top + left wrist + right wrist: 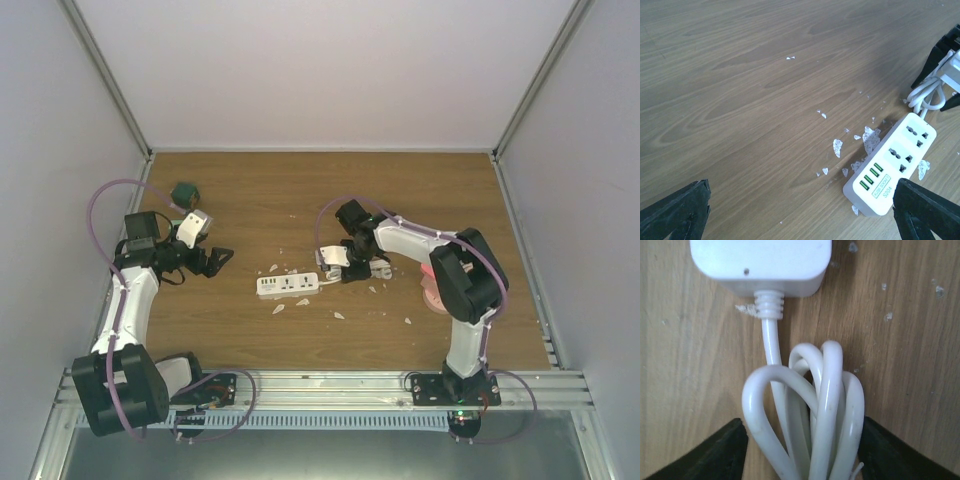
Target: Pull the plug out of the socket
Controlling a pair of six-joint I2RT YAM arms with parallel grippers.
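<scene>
The socket is a white power strip (287, 285) (895, 160) lying mid-table; the two outlets on its top show nothing plugged in. Its cord leaves the end (760, 262) and is bundled into a white coil (810, 410) (926, 95) on the wood. My right gripper (802, 450) (345, 270) straddles that coil, and both black fingers are closing in on its outer loops. The plug is hidden. My left gripper (800, 215) (218, 260) hovers open to the left of the strip, with nothing held between its fingers.
White flakes (837, 147) are scattered around the strip. A green cube (183, 192) sits at the far left, and a pink object (432, 290) lies beside the right arm. Grey walls close in the table on three sides.
</scene>
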